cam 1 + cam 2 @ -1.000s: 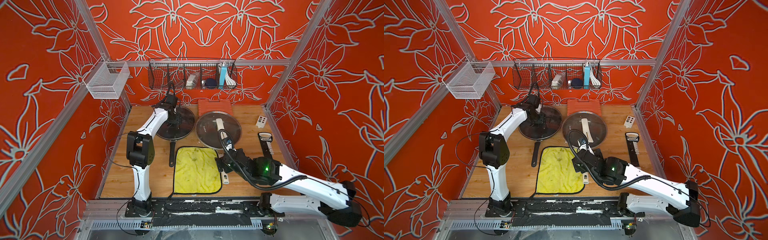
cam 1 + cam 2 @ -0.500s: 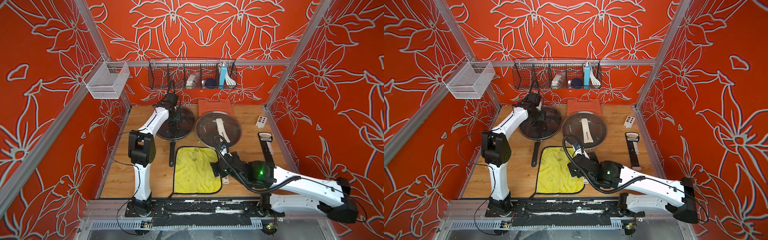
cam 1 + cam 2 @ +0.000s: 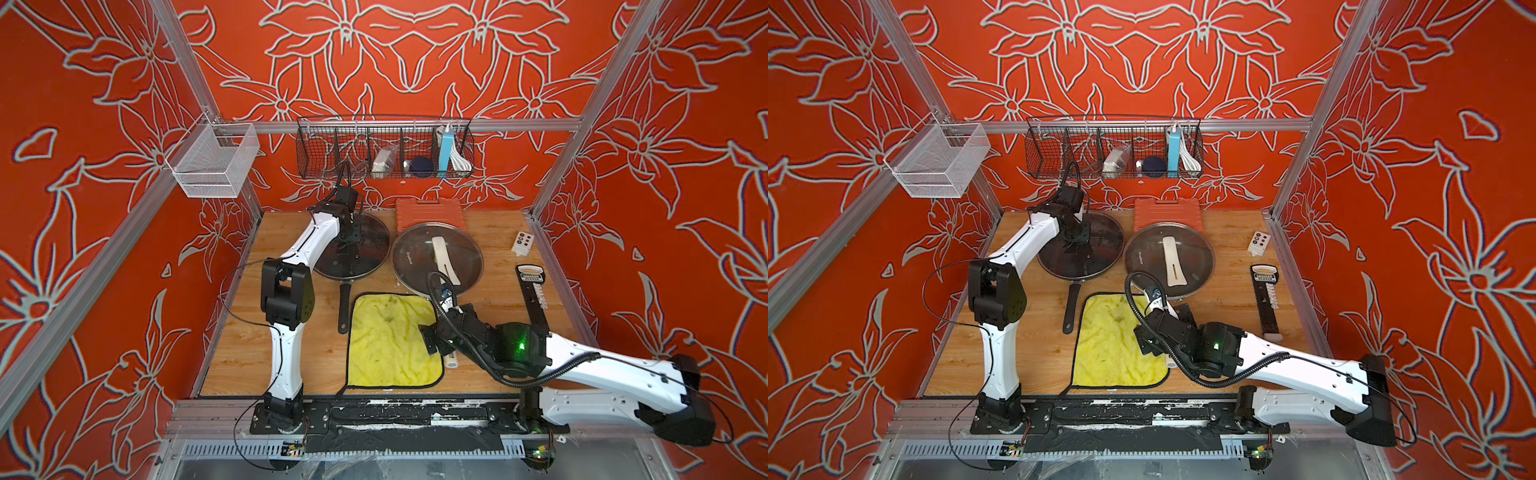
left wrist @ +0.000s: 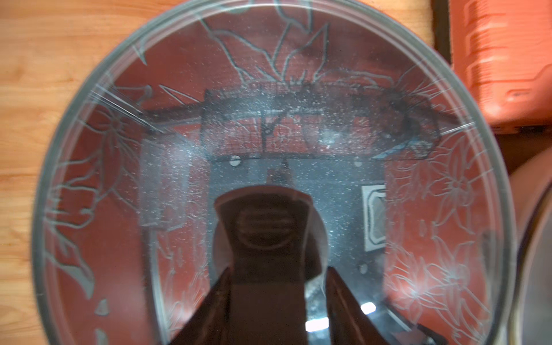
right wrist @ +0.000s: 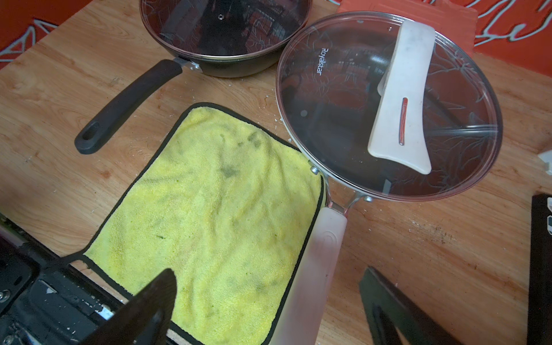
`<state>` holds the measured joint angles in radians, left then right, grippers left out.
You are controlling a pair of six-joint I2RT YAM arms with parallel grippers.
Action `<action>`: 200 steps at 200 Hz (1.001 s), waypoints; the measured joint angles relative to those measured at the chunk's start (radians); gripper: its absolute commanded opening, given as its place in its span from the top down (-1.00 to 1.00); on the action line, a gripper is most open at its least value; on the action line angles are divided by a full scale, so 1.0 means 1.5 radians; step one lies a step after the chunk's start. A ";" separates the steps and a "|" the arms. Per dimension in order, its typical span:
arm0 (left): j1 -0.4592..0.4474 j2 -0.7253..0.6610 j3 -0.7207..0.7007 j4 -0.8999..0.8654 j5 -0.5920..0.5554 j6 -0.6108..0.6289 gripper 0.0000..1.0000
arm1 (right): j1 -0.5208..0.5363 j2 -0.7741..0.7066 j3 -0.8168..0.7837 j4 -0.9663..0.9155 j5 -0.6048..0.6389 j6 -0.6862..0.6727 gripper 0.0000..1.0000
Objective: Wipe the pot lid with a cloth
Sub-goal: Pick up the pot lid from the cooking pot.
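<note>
A glass pot lid (image 3: 368, 259) (image 3: 1100, 255) (image 4: 149, 149) sits on a dark pan at the back left. My left gripper (image 3: 351, 241) (image 3: 1079, 240) (image 4: 270, 301) is low over it. Its jaws straddle the lid's dark handle (image 4: 263, 227), one finger against it and a gap at the other. The yellow cloth (image 3: 386, 340) (image 3: 1108, 345) (image 5: 209, 194) lies flat at the front. My right gripper (image 3: 432, 338) (image 3: 1144, 338) (image 5: 268, 310) hangs open over the cloth's right edge, holding nothing.
A second pan with a white-handled glass lid (image 3: 415, 257) (image 5: 343, 104) stands right of the first; its pale handle (image 5: 316, 254) lies along the cloth's edge. The dark pan's handle (image 3: 343, 307) points forward. An orange case (image 3: 428, 212), a button box (image 3: 523, 243) and a black tool (image 3: 534, 299) lie nearby.
My right arm has drawn back from the white-handled lid toward the front and now hangs over the cloth's right edge. The left jaws have narrowed around the lid handle.
</note>
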<state>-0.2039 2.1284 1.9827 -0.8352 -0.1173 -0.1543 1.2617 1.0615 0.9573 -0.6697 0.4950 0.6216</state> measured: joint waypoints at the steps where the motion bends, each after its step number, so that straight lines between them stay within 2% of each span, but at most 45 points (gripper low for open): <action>1: 0.000 0.000 0.001 0.000 0.000 0.000 0.10 | 0.000 0.000 -0.001 0.000 0.000 0.000 -0.95; 104: 0.000 0.059 0.103 -0.082 -0.011 0.002 0.21 | 0.000 0.000 -0.009 0.001 0.000 0.000 -0.96; 144: 0.001 0.063 0.111 -0.091 -0.015 0.008 0.56 | 0.000 0.000 -0.011 0.001 0.000 0.000 -0.95; 166: 0.001 0.065 0.113 -0.094 -0.015 0.007 1.00 | 0.000 0.000 -0.012 0.001 -0.001 -0.001 -0.95; 200: 0.001 0.065 0.113 -0.094 -0.013 0.006 1.00 | 0.000 0.000 -0.015 0.003 -0.001 -0.001 -0.95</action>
<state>-0.2031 2.2253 2.1529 -0.9760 -0.1368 -0.1459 1.2617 1.0615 0.9348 -0.6647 0.4942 0.6205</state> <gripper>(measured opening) 0.317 0.978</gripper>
